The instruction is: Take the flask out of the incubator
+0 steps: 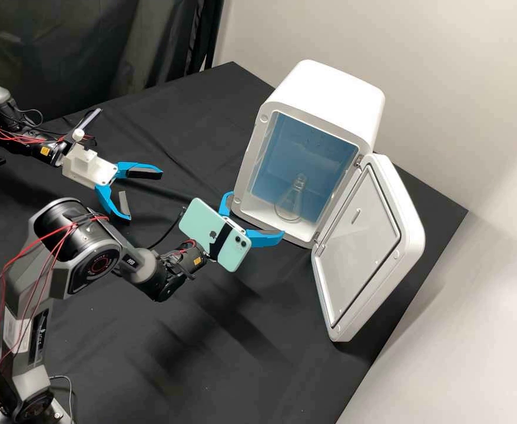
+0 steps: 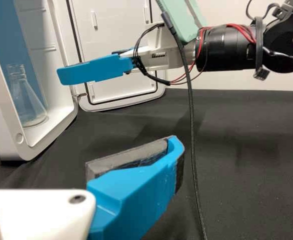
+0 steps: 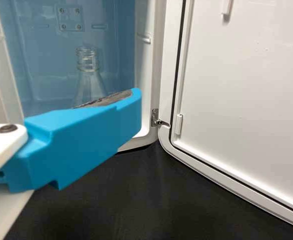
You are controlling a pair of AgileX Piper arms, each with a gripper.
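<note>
A clear glass flask (image 1: 294,196) stands upright on the floor of the white incubator (image 1: 329,94), against its blue inner wall. The incubator door (image 1: 364,247) hangs wide open to the right. My right gripper (image 1: 252,219) is open at the sill of the opening, just short of the flask (image 3: 89,75), with nothing between its fingers (image 3: 86,130). My left gripper (image 1: 142,194) is open and empty over the bench, well left of the incubator. From there the flask (image 2: 26,97) shows through the opening, behind the right arm's blue finger (image 2: 94,70).
A teal phone (image 1: 216,234) is strapped to the right arm's wrist. The open door (image 3: 236,75) blocks the bench right of the incubator. The bench edge (image 1: 388,330) runs close beneath the door. Red and black cables trail along both arms.
</note>
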